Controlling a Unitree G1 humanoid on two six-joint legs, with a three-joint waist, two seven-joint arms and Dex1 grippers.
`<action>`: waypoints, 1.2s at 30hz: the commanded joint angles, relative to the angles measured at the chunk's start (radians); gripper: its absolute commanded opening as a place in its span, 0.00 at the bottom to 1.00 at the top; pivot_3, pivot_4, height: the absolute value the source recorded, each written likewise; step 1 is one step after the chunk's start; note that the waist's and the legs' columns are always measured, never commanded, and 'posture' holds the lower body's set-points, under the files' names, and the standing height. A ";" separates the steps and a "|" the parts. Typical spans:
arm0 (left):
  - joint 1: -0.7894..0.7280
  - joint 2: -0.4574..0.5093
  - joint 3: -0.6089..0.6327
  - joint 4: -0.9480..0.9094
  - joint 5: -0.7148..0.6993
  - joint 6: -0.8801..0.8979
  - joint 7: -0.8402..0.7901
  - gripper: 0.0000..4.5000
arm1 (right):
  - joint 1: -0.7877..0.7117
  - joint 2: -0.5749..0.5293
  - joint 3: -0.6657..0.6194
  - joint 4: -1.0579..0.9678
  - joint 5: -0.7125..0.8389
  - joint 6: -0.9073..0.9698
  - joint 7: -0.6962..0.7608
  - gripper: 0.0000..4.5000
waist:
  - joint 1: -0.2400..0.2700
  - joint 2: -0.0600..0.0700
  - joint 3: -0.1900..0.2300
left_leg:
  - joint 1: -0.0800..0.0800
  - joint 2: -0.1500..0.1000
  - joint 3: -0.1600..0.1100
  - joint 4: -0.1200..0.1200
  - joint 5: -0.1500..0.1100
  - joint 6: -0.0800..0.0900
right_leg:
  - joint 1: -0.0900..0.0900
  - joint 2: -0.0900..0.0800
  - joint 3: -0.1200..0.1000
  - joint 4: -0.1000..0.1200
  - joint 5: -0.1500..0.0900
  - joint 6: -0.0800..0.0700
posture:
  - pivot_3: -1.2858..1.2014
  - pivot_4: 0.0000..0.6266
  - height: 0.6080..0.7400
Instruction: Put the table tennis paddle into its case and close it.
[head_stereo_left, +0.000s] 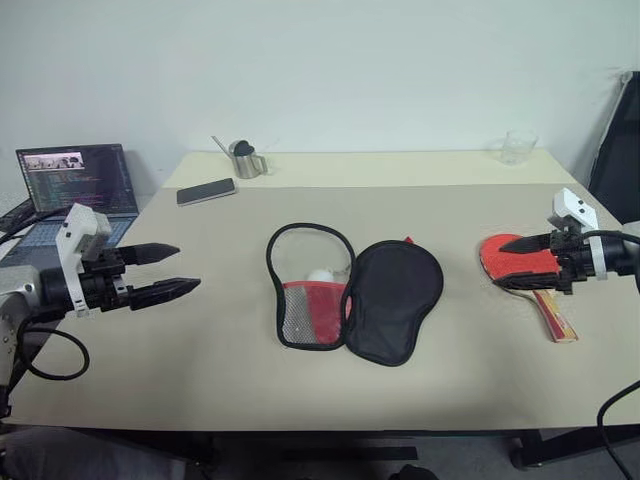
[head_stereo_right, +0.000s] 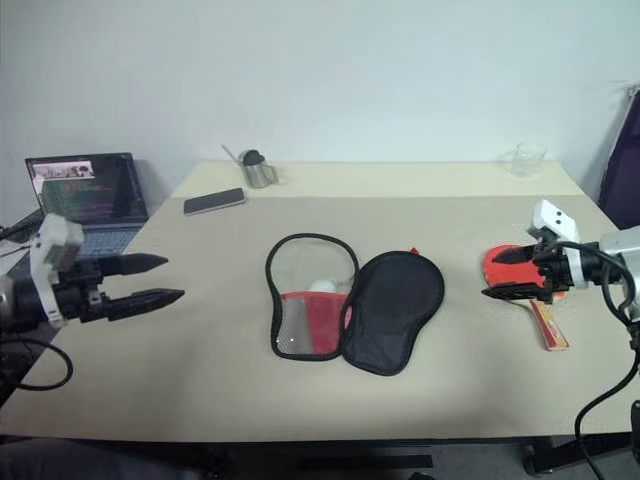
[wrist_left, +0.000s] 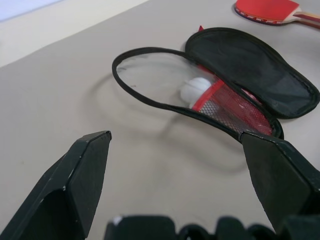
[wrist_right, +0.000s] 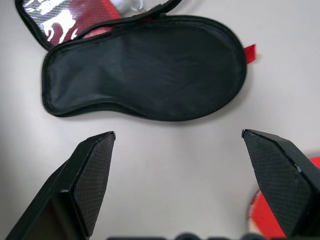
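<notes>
The case (head_stereo_left: 395, 298) lies unzipped in the middle of the table, spread into two halves: a black half on the right and a left half (head_stereo_left: 310, 285) with a clear panel and a red mesh pocket. A white ball (wrist_left: 195, 90) sits in that pocket. The table tennis paddle (head_stereo_left: 518, 259) lies flat at the right, red face up, its striped handle (head_stereo_left: 556, 320) toward the front edge. My right gripper (head_stereo_left: 500, 264) hovers open just over the red face, pointing left. My left gripper (head_stereo_left: 188, 268) is open over the table's left side, pointing at the case from well away, nothing between its fingers.
A black phone (head_stereo_left: 206, 191) and a metal cup (head_stereo_left: 245, 158) sit at the back left, a clear glass (head_stereo_left: 518, 147) at the back right. An open laptop (head_stereo_left: 75, 180) stands off the table's left side. Bare tabletop (head_stereo_left: 200, 360) surrounds the case.
</notes>
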 joint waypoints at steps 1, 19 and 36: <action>0.019 0.045 0.068 -0.031 -0.007 0.004 -0.005 1.00 | -0.023 -0.012 -0.026 -0.022 0.028 -0.002 -0.001 1.00 | 0.000 0.000 0.000 | 0.000 0.000 0.000 0.000 0.000 0.000 | 0.000 0.000 0.000 0.000 0.000 0.000 | 0.52 0.24 1.00; -0.116 -0.297 -0.224 0.041 0.046 0.162 0.215 1.00 | 0.016 0.035 -0.055 -0.080 0.065 -0.008 -0.082 1.00 | 0.012 -0.006 0.003 | -0.002 -0.001 0.001 0.001 0.000 0.000 | -0.001 0.000 0.001 -0.001 0.001 0.000 | 0.52 0.24 1.00; -0.237 -0.505 -0.361 0.030 0.046 0.268 0.255 1.00 | 0.161 -0.050 -0.127 -0.254 0.136 0.091 -0.153 1.00 | 0.025 -0.007 0.003 | 0.000 -0.001 0.000 0.003 0.000 0.000 | 0.002 0.000 0.000 0.000 0.001 0.001 | 0.52 0.24 1.00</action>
